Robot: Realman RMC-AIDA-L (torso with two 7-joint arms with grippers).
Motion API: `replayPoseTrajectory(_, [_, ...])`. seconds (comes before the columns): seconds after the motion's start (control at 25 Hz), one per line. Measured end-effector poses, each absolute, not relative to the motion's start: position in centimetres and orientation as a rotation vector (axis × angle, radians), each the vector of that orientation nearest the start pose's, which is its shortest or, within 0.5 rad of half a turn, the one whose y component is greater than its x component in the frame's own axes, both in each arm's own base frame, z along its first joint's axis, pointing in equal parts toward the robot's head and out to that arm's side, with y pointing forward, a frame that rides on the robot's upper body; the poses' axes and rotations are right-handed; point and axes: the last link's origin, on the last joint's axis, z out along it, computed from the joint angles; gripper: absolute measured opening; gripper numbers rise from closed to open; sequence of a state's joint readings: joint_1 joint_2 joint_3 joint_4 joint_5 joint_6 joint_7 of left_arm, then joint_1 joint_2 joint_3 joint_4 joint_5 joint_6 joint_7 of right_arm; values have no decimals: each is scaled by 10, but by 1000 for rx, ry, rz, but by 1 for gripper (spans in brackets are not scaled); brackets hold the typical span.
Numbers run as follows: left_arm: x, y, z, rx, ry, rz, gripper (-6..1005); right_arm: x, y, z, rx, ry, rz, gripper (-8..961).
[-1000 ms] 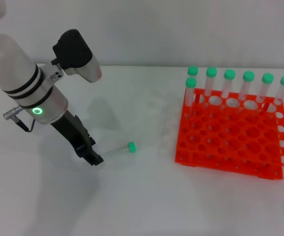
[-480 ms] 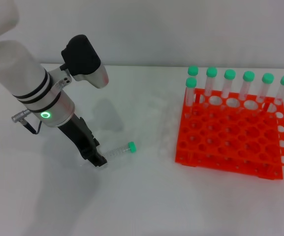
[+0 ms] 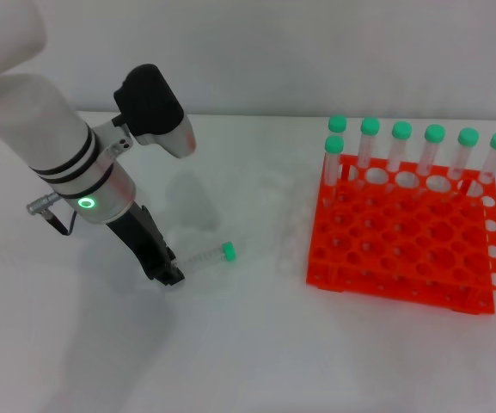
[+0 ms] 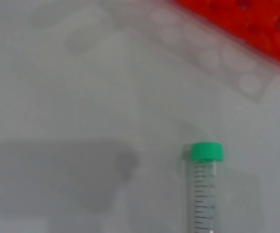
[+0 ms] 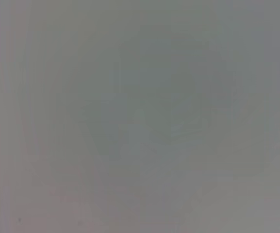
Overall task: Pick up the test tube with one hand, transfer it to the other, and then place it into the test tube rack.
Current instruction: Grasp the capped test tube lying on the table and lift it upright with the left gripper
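Note:
The test tube [image 3: 203, 257] lies on the white table, its green cap [image 3: 228, 250] pointing toward the test tube rack [image 3: 402, 245]. My left gripper [image 3: 169, 274], black on a silver-white arm with a green ring light, is down at the table, at the tube's tapered end. In the left wrist view the tube [image 4: 205, 194] runs out of the picture's edge, cap [image 4: 206, 152] toward the rack's orange-red corner [image 4: 256, 19]. My right gripper is out of view; its wrist view shows only a plain grey surface.
Several green-capped tubes [image 3: 401, 146] stand upright in the rack's back row and far left column. The rack sits at the table's right. The left arm's black wrist camera housing [image 3: 151, 107] juts above the table at the left.
The left arm has shifted a little to the right and its gripper has closed in on the tube's tapered end. The tube has shifted slightly away from me.

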State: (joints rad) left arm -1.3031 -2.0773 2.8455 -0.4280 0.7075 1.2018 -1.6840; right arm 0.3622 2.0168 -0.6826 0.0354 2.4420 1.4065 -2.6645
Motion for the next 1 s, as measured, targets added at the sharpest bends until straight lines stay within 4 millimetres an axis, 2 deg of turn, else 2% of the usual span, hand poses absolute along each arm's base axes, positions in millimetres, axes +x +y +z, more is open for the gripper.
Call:
replayPoseTrajectory(0.04, [-207,424,-30,-2805,-557,699,526,377,287,47,-1405,651,869,803])
replayPoseTrajectory(0.16, [-206,422,-35,-2813,-548,724,303,377,287,48,-1390,651,871,801])
replayPoseTrajectory(0.52, [-200,426,-36,-2799,-538,729,248,378,287,51,-1387,642,869,796])
replayPoseTrajectory(0.68, [-191,428,-41,-2810,-549,676,215,378,287,51,-1386,641,867,794])
replayPoseTrajectory(0.88, [-181,436,-44,-2789,-577,540,190,379,287,51,-1385,645,864,791])
replayPoseTrajectory(1.0, [-178,447,-43,-2725,-618,338,191,382,287,52,-1368,665,858,789])
